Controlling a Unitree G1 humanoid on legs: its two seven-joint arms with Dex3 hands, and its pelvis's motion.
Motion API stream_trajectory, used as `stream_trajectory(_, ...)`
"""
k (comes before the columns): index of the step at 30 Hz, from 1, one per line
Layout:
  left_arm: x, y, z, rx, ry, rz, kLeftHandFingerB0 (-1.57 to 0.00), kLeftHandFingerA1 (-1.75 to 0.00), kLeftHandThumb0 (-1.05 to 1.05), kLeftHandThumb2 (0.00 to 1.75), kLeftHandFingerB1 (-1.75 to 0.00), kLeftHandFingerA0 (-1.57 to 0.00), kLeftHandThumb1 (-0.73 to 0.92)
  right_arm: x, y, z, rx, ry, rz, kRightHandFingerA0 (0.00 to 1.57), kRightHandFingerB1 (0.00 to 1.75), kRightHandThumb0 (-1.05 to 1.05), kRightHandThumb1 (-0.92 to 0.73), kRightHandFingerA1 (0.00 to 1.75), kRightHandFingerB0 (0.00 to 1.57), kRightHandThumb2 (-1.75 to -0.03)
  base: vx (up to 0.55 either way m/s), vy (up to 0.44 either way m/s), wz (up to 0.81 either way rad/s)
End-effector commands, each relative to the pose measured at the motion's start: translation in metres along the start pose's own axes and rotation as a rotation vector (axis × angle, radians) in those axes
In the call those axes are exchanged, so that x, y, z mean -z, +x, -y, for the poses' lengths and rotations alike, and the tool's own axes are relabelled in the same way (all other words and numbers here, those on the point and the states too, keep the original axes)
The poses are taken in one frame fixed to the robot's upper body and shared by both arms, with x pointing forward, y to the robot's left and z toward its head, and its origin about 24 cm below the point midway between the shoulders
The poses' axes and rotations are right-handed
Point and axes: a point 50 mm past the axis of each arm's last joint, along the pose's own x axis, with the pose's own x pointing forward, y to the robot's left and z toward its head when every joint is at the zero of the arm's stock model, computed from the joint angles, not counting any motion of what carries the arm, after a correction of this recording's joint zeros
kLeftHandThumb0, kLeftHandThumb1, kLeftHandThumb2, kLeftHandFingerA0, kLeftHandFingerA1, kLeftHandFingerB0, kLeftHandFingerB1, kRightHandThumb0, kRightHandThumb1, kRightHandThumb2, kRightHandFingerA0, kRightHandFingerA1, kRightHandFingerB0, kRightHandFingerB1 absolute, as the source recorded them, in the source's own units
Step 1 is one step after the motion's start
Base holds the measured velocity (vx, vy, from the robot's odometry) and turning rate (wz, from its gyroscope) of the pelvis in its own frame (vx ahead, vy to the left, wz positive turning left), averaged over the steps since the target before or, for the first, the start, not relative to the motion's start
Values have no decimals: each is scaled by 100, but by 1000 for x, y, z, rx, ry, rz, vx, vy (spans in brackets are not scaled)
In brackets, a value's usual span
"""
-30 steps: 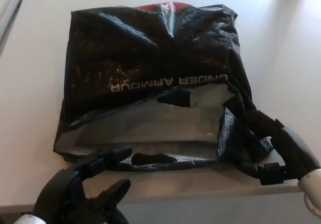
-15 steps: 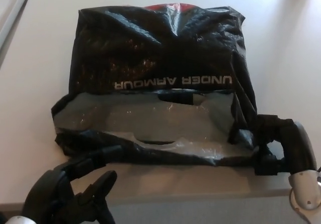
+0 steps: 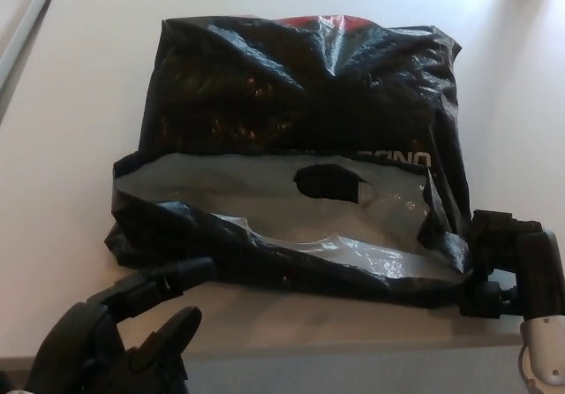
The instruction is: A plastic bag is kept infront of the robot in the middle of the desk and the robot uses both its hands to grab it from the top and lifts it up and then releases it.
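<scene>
Since the plastic bag (image 3: 300,147) is lying mid-desk (image 3: 79,147) with its mouth gaping toward the robot, the lift clearly isn't started yet. Its near right corner seems pinched by the right hand (image 3: 503,266), while the left hand (image 3: 115,341) is held spread and empty just short of the near rim. Plenty of bare desk is left around the bag, but the front edge is close.
</scene>
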Motion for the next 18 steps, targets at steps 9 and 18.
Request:
stream_trajectory(9,-31,-8,-11,-214,519,527,-36,-62,-35,59,-32,-42,65,13,-15,-4,-70,-27,-38,157,153,-81,-53,155,157,-114,0,0,0)
stream_trajectory(18,-50,-3,-44,-427,600,694,-26,-70,-32,58,-30,-37,61,17,-16,1,-58,-11,-67,157,152,-79,-49,154,156,-111,0,0,0)
